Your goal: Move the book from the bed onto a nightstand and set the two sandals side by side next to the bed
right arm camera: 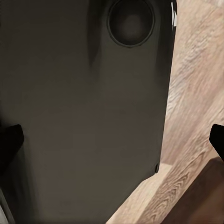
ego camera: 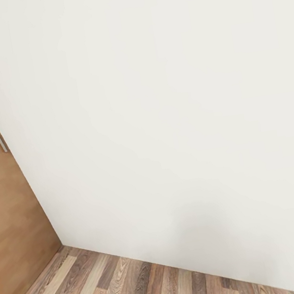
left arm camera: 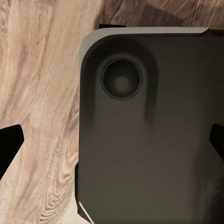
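Facing a plain white wall (ego camera: 158, 93) beside a brown wooden door (ego camera: 12, 223), the robot should turn along the wood-plank floor (ego camera: 116, 288) toward the bed, both jaws released, fingertips spread, grasping nothing.

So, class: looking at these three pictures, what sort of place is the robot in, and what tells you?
Probably an indoor room of a home: a plain white wall meets a wood-plank floor, with a brown wooden door and its metal handle at one side.

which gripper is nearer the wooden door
Probably left. The wooden door stands off to the robot's left; the left gripper and the right gripper both hang beside the dark base.
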Robot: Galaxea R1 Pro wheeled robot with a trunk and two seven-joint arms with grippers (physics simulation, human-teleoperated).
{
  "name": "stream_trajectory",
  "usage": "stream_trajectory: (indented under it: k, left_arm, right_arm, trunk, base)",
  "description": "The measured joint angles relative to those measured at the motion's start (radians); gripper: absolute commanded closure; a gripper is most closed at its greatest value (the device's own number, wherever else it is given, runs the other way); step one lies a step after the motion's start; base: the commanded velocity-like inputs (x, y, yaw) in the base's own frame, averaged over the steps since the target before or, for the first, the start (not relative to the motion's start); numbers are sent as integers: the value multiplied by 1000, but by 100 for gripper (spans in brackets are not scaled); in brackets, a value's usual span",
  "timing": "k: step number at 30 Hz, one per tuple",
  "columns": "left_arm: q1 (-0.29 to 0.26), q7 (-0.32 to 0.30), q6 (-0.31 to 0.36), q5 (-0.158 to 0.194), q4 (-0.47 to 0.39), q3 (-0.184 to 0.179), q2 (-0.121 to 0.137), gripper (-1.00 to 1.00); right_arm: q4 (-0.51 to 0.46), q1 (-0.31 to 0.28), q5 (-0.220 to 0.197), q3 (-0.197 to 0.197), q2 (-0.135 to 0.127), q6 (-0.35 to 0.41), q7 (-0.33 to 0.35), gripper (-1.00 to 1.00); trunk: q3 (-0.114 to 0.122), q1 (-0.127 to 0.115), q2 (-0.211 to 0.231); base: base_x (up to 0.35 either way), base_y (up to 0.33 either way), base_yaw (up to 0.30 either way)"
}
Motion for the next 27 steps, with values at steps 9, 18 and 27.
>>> stream_trajectory:
  k: [9,18,27]
  left_arm:
    - [0,0,0,0,0,0,0,-100]
    - [0,0,0,0,0,-1,0,-100]
    - [0,1,0,0,0,-1,0,-100]
  right_arm:
    - [0,0,0,-1,-1,0,0,-100]
    - [0,0,0,-1,-2,0,0,-100]
    - [0,0,0,0,-1,0,-1,-100]
  trunk:
    - [0,0,0]
    - [0,0,0]
    - [0,0,0]
  base:
    - [0,0,-109]
    - [0,0,-110]
    - [0,0,-100]
